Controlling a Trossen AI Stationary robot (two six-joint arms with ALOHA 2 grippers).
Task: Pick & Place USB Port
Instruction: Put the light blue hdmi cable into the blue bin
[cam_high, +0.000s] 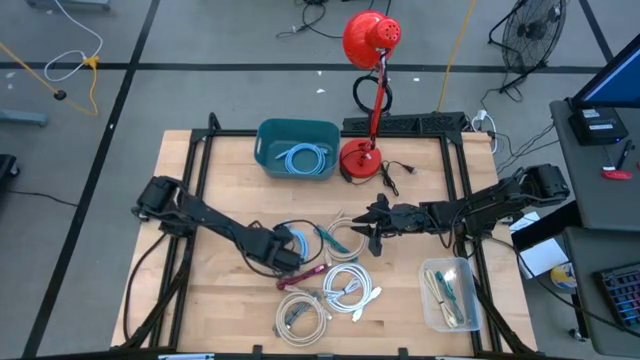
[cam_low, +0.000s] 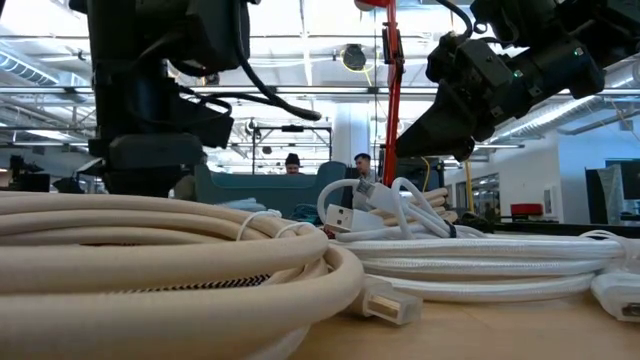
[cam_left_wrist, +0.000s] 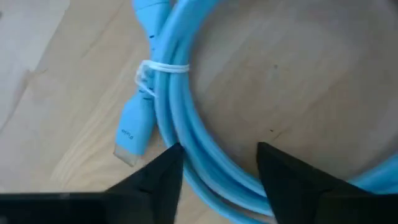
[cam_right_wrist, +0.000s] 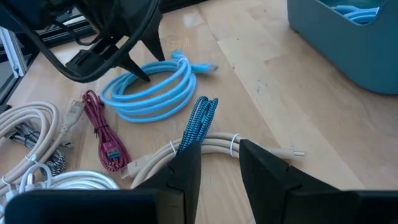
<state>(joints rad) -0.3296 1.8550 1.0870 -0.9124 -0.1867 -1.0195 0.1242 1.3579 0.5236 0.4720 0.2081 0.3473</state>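
- Bench (cam_high: 200, 310): wooden top, black frame.
- Bin (cam_high: 297, 148): teal, at the bench's far edge just left of the red lamp (cam_high: 362, 150); a coiled light-blue cable lies inside.
- Blue cable (cam_right_wrist: 152, 90): coiled, tied with a white band, flat on the bench, nearer the front than the bin, mid-bench.
- Left end effector (cam_left_wrist: 217, 168): over the blue cable, fingers apart, straddling the coil's strands; the strands run between them.
- Right end effector (cam_right_wrist: 219, 163): right of the blue cable, fingers apart, hovering above a beige cable (cam_right_wrist: 217, 146) and a blue-and-black braided cable (cam_right_wrist: 200, 118); gripping nothing.
- Red cable (cam_right_wrist: 106, 134): bundled, beside the blue cable on its front side.
- White cable (cam_high: 345, 285): one coil, with a beige coil beside it, in front of the blue cable.
- Tray (cam_high: 450, 293): clear, front right of the bench, well apart from the blue cable.
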